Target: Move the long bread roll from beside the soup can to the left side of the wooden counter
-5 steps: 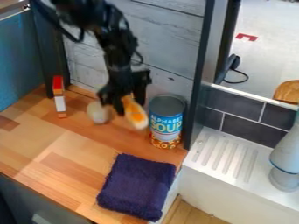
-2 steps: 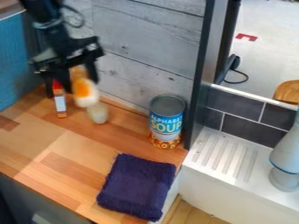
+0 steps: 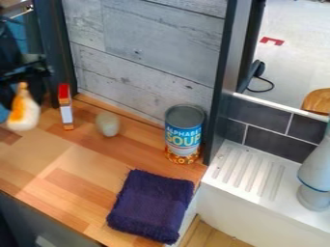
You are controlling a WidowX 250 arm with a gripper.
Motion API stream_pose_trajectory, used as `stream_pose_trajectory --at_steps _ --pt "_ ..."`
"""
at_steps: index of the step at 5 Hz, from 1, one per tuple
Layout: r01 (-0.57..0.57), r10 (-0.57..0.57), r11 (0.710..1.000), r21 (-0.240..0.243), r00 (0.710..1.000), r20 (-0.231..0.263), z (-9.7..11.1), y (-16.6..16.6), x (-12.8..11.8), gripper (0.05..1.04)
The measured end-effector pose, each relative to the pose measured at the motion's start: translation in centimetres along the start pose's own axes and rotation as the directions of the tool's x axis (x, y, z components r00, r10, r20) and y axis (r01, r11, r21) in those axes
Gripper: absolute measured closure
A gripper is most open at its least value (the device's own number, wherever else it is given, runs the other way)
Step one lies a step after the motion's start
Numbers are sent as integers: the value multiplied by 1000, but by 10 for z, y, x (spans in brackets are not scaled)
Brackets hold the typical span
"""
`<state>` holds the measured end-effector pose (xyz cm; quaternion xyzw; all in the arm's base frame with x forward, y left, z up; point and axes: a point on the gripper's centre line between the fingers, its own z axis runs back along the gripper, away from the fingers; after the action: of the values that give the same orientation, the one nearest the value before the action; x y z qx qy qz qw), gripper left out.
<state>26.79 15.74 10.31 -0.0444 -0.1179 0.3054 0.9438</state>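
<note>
Above left edge of tabletop, orange-and-white object was held by hand, closed about its narrow top; exact opening could not be told. Object was judged light, stiff, perhaps slippery, best gripped at neck. Red-and-white box was seen nearby.

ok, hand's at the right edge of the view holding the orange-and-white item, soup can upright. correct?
Wrong side: the camera view shows the hand at the left edge, not the right. It is holding the orange-and-white item, and the soup can is upright.
</note>
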Motion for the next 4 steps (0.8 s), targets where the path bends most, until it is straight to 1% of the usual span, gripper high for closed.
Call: stream_pose_trajectory --at_steps 1,2,3,4 --pt "66 -67 997 25 996 54 -10 16 8 419" --pt "136 -137 990 24 989 53 -43 33 10 419" --pt "148 -148 989 -9 989 28 -75 36 8 419" --pt "158 -158 987 -24 987 26 -94 36 12 419"
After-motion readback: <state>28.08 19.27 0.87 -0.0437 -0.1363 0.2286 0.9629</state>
